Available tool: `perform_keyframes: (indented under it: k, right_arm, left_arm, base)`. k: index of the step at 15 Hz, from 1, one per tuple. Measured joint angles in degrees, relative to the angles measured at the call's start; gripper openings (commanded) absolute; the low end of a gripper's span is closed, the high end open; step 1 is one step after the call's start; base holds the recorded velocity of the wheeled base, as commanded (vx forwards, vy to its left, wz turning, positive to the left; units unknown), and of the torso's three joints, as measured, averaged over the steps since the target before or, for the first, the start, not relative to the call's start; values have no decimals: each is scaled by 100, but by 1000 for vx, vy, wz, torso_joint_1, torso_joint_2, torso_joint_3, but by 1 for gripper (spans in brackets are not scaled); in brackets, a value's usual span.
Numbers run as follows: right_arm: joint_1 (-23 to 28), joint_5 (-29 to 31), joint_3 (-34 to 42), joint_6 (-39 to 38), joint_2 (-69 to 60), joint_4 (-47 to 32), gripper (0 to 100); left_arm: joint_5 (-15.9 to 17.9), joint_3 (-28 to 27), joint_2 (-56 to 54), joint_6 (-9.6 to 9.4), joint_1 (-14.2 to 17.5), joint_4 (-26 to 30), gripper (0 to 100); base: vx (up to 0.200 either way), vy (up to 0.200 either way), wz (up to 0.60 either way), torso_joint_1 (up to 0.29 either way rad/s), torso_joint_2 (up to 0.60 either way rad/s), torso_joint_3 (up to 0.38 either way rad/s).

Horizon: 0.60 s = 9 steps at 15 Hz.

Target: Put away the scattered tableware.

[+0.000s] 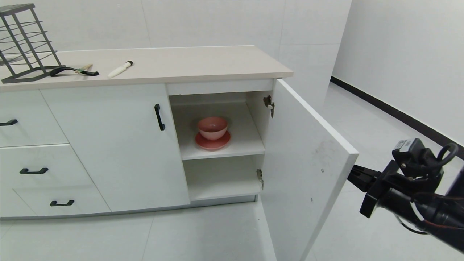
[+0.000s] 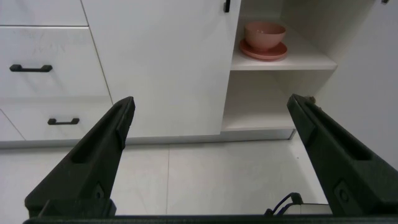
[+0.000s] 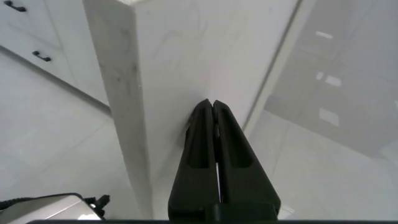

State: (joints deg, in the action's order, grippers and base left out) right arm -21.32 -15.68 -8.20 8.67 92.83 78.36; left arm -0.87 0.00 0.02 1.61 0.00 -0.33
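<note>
Closed fingers of the right gripper rest against the outer face of the open white cabinet door. A glancing push could slip off, or slam it and jolt the crockery. The left gripper has its fingers spread, empty. Ahead of them, on the shelf, one pink round bowl sits on one pink plate.

kitchen-type room, sparse. long white base cabinet with pale countertop, drawers with black handles, one door swung open. pink bowl on a plate on the upper shelf. wire rack, knife and a dark-handled utensil on top. tiled floor, plain white walls, black skirting.
</note>
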Motion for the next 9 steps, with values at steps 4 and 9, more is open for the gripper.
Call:
perform_keyframes:
  k: [4,9]
  right_arm:
    - [-327,-13,-246,-44,160,9,0]
    - [-775,-13,-397,-52,311,129,0]
  left_arm:
    - [0,0,0,0,0,1,100]
    - [0,0,0,0,0,1,100]
  base:
    - [0,0,0,0,0,0]
    - [0,0,0,0,0,0]
